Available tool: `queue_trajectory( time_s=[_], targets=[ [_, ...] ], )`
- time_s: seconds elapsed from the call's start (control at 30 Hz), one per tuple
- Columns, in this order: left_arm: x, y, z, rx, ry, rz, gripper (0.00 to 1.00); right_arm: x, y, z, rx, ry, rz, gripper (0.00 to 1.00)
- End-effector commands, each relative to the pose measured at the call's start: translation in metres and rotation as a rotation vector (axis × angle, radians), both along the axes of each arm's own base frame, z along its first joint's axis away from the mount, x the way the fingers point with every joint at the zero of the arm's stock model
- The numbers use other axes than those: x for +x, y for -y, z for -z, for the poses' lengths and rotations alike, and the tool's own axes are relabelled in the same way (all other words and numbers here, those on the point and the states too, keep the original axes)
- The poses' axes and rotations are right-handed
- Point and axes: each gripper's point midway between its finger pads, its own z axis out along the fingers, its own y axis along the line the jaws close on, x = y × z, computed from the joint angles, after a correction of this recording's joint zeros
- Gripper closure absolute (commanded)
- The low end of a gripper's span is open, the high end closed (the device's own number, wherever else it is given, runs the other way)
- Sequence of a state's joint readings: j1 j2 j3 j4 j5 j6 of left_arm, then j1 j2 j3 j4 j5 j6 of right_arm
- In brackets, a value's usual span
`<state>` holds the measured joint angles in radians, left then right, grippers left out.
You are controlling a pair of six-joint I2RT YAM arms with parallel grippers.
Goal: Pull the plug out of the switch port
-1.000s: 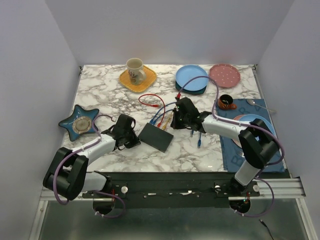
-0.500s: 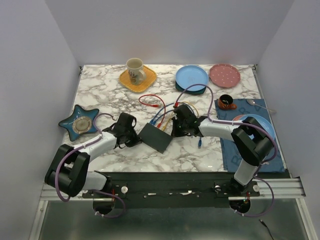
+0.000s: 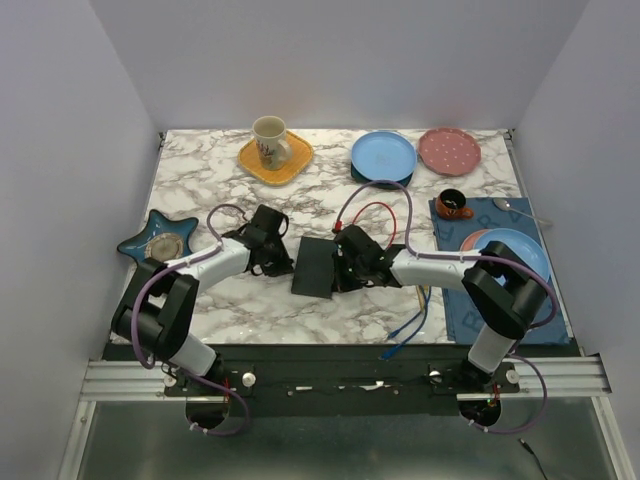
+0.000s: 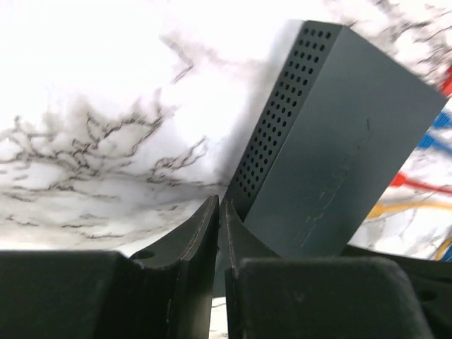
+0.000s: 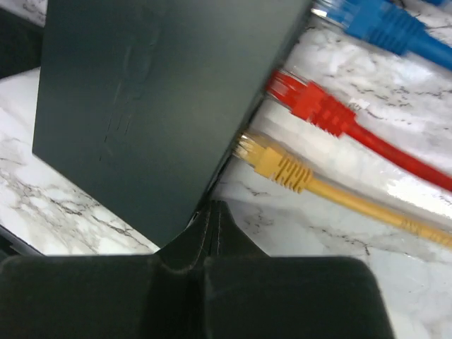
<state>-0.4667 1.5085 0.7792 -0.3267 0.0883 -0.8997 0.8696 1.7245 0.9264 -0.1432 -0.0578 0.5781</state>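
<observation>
Switch port (image 5: pixel 234 143) edge just beyond clenched right end effector (image 5: pixel 214 206); left end effector (image 4: pixel 217 205) slightly parted.

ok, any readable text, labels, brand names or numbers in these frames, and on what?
No text here can be read outright.
Flat matte-black rectangular box: a faint embossed marking on its top face, too faint and blurred to read.
Cream ceramic mug on the yellow square plate: a dark print on its side, too small to read.
</observation>
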Motion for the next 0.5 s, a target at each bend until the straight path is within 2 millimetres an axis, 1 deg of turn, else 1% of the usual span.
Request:
queue_trajectory(
  time_s=[0.0,0.07,0.1,0.13,0.17,0.2,0.23,0.27,0.3,0.33,0.4,0.43,0.47],
  targets=[
    [0.022,0.019,-0.026,-0.024,0.054,0.035,0.78,-0.003,-0.025,-0.021,0.072,0.006,-0.042,0.99],
    [0.029,0.011,-0.031,0.024,0.067,0.019,0.78,0.0,-0.02,-0.026,0.047,0.028,-0.025,0.99],
    [0.034,0.002,-0.04,0.067,0.084,-0.002,0.78,0.008,-0.016,-0.039,0.045,0.082,-0.004,0.99],
    [0.038,-0.006,-0.045,0.097,0.103,-0.019,0.78,0.008,-0.011,-0.045,0.036,0.094,-0.003,0.99],
    [0.041,-0.012,-0.051,0.114,0.12,-0.037,0.77,0.014,-0.006,-0.056,0.025,0.14,0.018,0.99],
    [0.043,-0.021,-0.063,0.116,0.148,-0.065,0.76,0.023,0.0,-0.068,0.008,0.193,0.037,0.99],
    [0.045,-0.029,-0.069,0.135,0.176,-0.086,0.74,0.025,0.005,-0.088,0.015,0.237,0.047,0.98],
    [0.045,-0.032,-0.076,0.138,0.197,-0.096,0.74,0.029,0.009,-0.1,0.013,0.271,0.058,0.97],
    [0.044,-0.036,-0.087,0.132,0.231,-0.107,0.73,0.039,0.013,-0.115,0.001,0.328,0.072,0.96],
    [0.042,-0.037,-0.091,0.126,0.245,-0.111,0.71,0.043,0.019,-0.126,-0.005,0.348,0.085,0.95],
    [0.035,-0.036,-0.097,0.106,0.274,-0.093,0.68,0.055,0.028,-0.134,-0.029,0.373,0.099,0.94],
    [0.028,-0.027,-0.099,0.105,0.282,-0.056,0.67,0.068,0.035,-0.14,-0.032,0.379,0.128,0.94],
    [0.023,-0.024,-0.098,0.113,0.288,-0.033,0.66,0.075,0.038,-0.133,-0.048,0.361,0.136,0.94]
  ],
)
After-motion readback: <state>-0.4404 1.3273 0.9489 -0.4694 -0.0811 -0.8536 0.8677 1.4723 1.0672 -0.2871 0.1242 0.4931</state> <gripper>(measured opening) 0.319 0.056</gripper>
